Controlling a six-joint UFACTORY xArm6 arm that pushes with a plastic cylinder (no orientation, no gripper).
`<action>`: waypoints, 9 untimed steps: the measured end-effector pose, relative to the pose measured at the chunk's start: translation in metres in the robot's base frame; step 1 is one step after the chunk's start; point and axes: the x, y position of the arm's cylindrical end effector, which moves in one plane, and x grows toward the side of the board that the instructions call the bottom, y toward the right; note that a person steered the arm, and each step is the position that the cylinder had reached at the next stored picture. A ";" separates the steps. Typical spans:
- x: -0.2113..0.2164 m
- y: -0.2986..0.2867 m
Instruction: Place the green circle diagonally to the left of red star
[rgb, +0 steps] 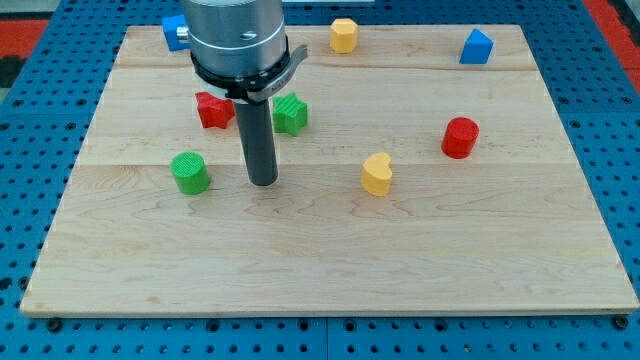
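The green circle (189, 172) stands on the wooden board (330, 270) at the view's left. The red star (213, 110) lies above it and a little to its right, partly hidden by the arm's head. My tip (262, 182) rests on the board to the right of the green circle, with a clear gap between them, and below the red star. The rod rises straight up into the grey arm head (236, 40).
A green block (290, 113) sits right of the rod. A yellow heart (377, 174) and a red cylinder (460, 137) lie to the right. A yellow block (344, 35), a blue block (476, 47) and another blue block (174, 31) sit near the top edge.
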 end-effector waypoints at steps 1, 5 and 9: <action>0.000 0.007; 0.023 -0.023; -0.029 -0.099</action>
